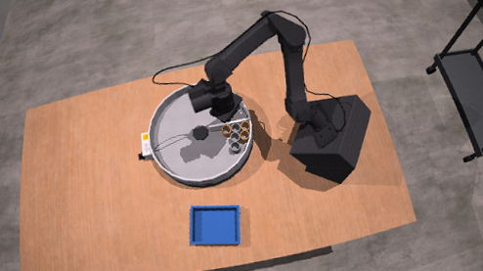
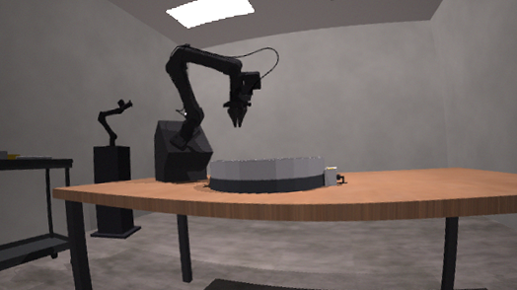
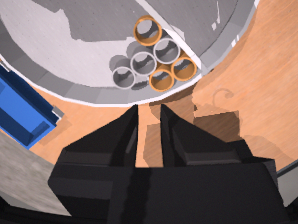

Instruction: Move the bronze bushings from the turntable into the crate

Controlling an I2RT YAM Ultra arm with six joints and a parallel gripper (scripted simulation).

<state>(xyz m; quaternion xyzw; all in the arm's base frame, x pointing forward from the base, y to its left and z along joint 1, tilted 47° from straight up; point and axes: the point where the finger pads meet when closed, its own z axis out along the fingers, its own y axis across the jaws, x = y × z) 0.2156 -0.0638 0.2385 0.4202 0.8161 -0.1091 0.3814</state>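
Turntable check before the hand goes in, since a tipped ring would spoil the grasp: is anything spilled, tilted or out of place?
Nothing stands out. The six rings stand upright, packed together against the turntable's rim. The crate holds nothing. The hand hangs above, gripping nothing.

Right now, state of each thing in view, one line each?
gripper: nearly shut, holding nothing, hanging above the turntable.
turntable: all six bushings on it, clustered at its rim.
bronze bushings: three, upright, none moved.
steel bushings: three, upright, among the bronze ones.
crate: on the table, no bushings in it.
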